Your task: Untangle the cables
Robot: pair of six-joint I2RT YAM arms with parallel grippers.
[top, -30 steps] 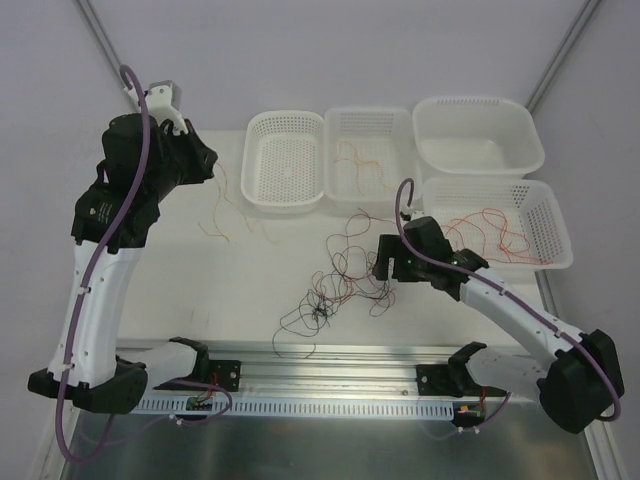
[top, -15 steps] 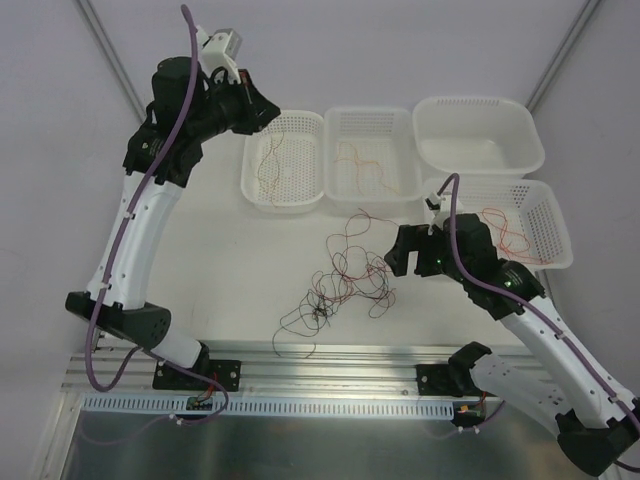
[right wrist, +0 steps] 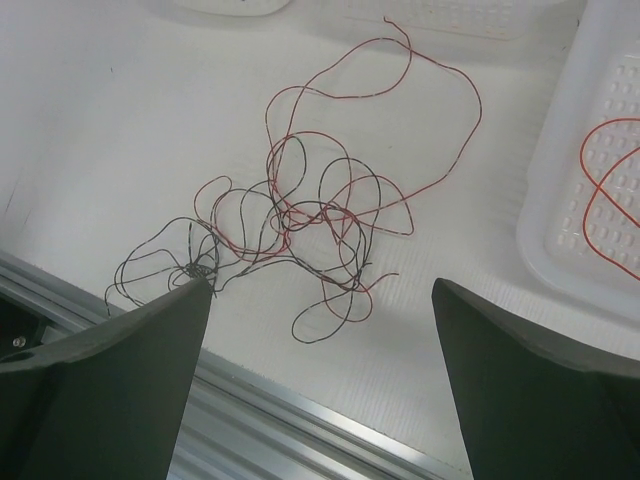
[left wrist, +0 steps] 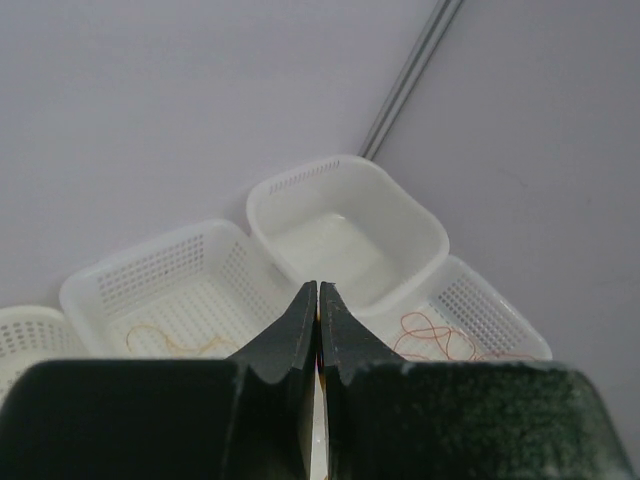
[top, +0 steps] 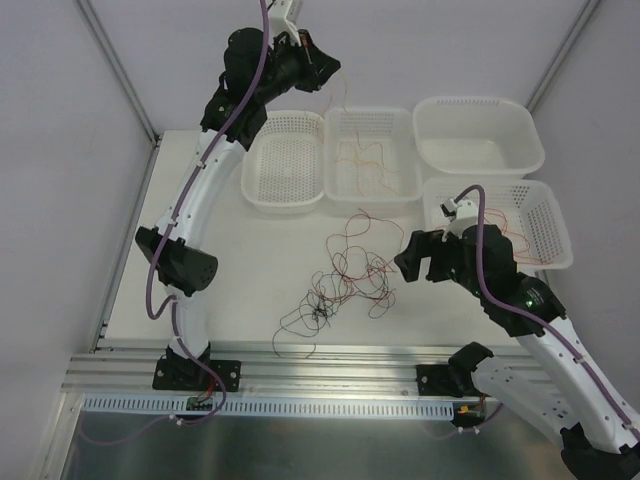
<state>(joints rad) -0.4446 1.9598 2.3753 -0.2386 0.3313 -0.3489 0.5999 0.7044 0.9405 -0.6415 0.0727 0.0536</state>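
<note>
The cables [top: 345,280] lie mid-table as a loose tangle of dark red, bright red and black wires, with a small black knot [top: 318,312] at its near left. The tangle also shows in the right wrist view [right wrist: 300,220]. My left gripper [top: 325,68] is raised high over the far baskets, its jaws pressed together [left wrist: 319,290]. A thin orange-red wire [top: 346,100] hangs from it toward the middle basket [top: 372,195]. My right gripper [top: 410,262] is open and empty [right wrist: 322,285], hovering just right of the tangle.
Four white containers stand at the back. The left basket [top: 285,205] looks empty. The middle basket holds orange wires [top: 365,160]. The solid tub [top: 478,110] is empty. The right basket [top: 555,230] holds bright red wires [top: 490,225]. A metal rail [top: 330,360] runs along the near edge.
My left arm has swung up and right, from the far left of the table to over the baskets, carrying a wire. My right gripper has moved right, away from the tangle.
</note>
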